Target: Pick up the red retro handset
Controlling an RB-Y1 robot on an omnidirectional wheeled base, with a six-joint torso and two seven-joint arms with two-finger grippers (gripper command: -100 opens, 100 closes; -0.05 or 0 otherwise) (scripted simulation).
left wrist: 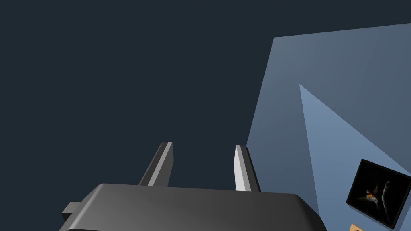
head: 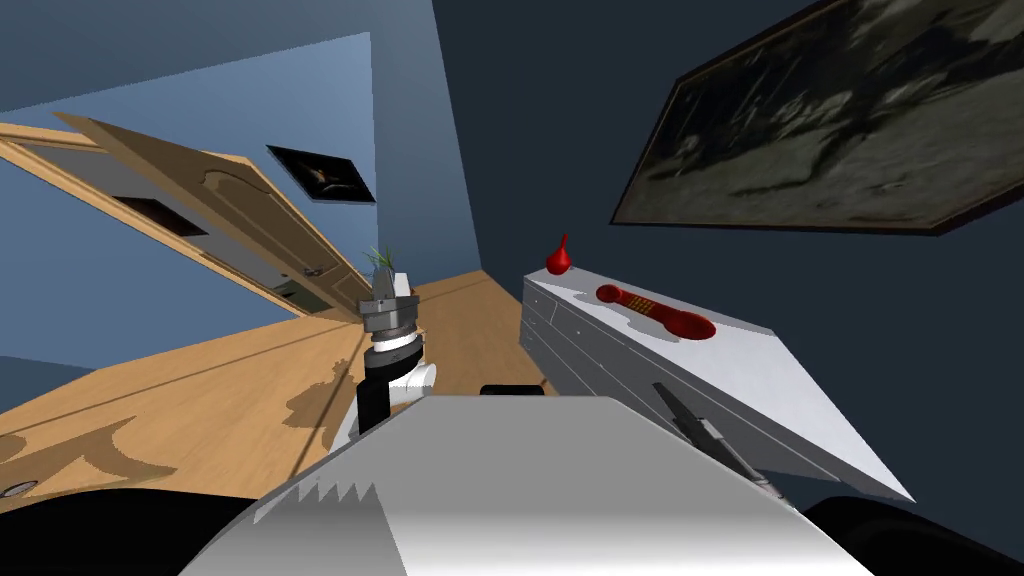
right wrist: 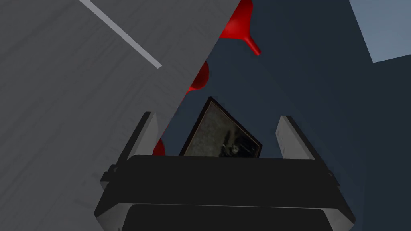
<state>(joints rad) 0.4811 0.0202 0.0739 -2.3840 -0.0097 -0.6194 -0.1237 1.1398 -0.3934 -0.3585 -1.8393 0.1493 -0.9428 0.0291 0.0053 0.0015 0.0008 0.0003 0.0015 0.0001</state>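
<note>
The red handset point(head: 655, 311) lay flat on the white dresser point(head: 760, 370) top, near a red vase point(head: 558, 258) at its far end. Your right gripper point(right wrist: 216, 132) sat low beside the dresser's front, below the top's edge, fingers wide and empty. Your left gripper point(left wrist: 204, 164) was raised away from the dresser, fingers narrowly apart, holding nothing

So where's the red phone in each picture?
Head view: the red handset lies on top of the grey dresser, right of the middle.
Left wrist view: it is not in this one.
Right wrist view: its red ends peek past the dresser's edge, close to the open right tool.
Shared landmark: the red vase, standing beyond the handset in the head and right wrist views.
</note>
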